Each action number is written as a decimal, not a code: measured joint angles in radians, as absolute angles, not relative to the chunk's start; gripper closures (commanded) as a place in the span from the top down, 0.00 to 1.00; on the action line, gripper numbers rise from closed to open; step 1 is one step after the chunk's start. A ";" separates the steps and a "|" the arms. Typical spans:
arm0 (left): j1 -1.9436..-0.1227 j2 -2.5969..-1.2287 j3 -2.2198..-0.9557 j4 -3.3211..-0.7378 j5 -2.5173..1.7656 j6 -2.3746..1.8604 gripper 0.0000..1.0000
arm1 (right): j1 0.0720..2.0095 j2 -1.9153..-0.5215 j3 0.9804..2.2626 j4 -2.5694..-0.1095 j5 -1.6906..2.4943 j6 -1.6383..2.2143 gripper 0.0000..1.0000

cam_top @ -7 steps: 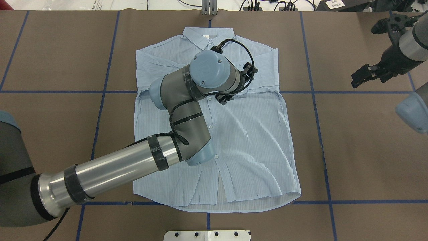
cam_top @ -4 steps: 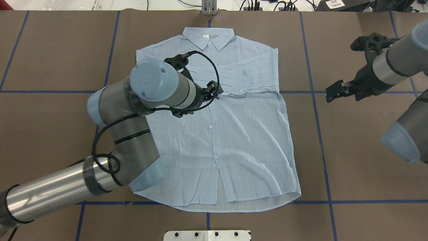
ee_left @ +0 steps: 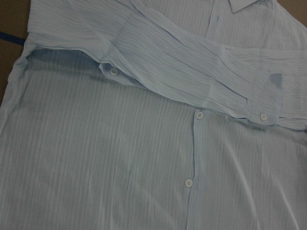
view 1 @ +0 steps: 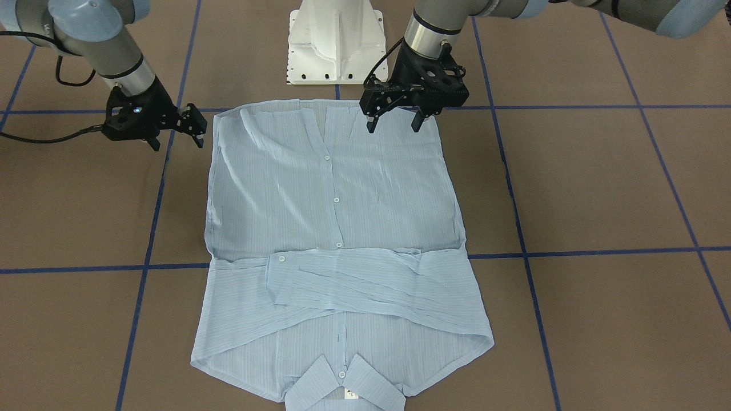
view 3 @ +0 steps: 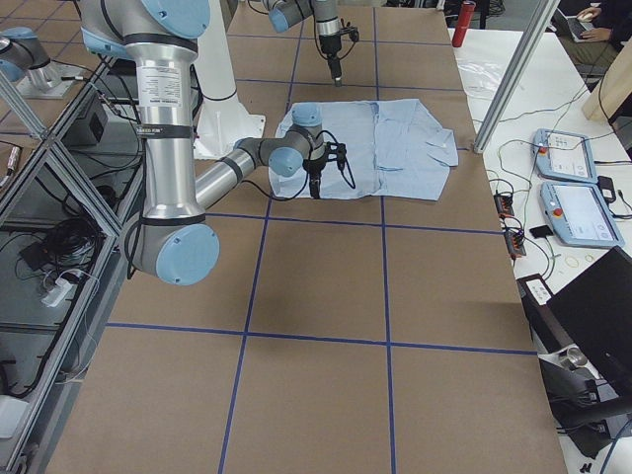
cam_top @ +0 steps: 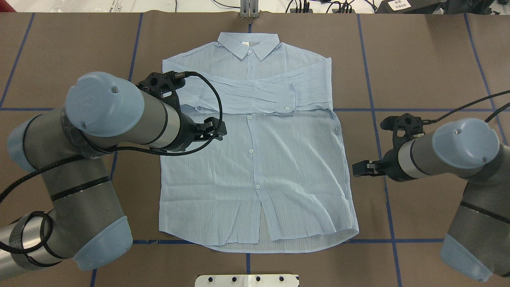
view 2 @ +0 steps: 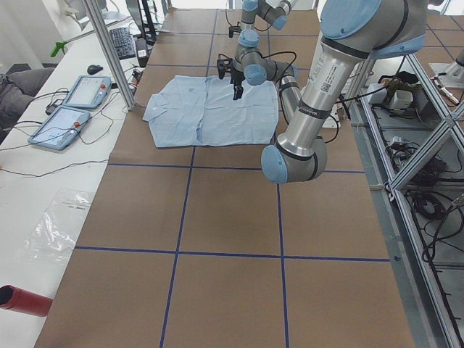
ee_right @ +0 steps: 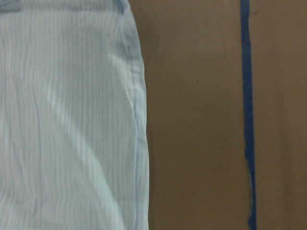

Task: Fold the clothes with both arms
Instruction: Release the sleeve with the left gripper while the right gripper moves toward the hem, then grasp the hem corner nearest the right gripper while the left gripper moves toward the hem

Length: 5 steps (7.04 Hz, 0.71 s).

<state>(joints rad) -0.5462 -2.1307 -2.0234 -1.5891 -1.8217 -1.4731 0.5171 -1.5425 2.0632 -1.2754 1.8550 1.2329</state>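
The light blue striped shirt (cam_top: 279,167) lies flat and front up on the brown table, collar on the side away from me. Both sleeves are folded across its chest (view 1: 365,279). My left gripper (view 1: 394,121) hangs open and empty, high above the shirt's left half (cam_top: 211,131). In the left wrist view the crossed sleeves and cuff buttons (ee_left: 182,72) show, but no fingers. My right gripper (view 1: 177,137) is open and empty, just outside the shirt's right edge (cam_top: 360,169). That edge (ee_right: 136,120) runs down the right wrist view.
Blue tape lines (cam_top: 378,119) grid the brown table (cam_top: 418,59). My white pedestal base (view 1: 336,43) stands at the near edge behind the hem. Control tablets (view 2: 72,105) and a red cylinder (view 2: 22,299) lie on the white bench beyond the collar side. A metal post (view 3: 509,79) stands there.
My left arm pulled back from over the shirt's chest toward the left and nearer me. My right arm swung in from the far right corner to the shirt's right edge.
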 measured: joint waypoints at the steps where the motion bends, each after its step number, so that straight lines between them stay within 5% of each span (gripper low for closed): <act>1: -0.545 -2.129 -2.036 -1.579 -1.823 -1.470 0.99 | 0.434 -1.549 2.072 -1.269 1.802 1.306 1.00; 5: -0.542 -2.128 -2.041 -1.575 -1.824 -1.467 0.99 | 0.308 -1.543 2.068 -1.273 1.732 1.381 1.00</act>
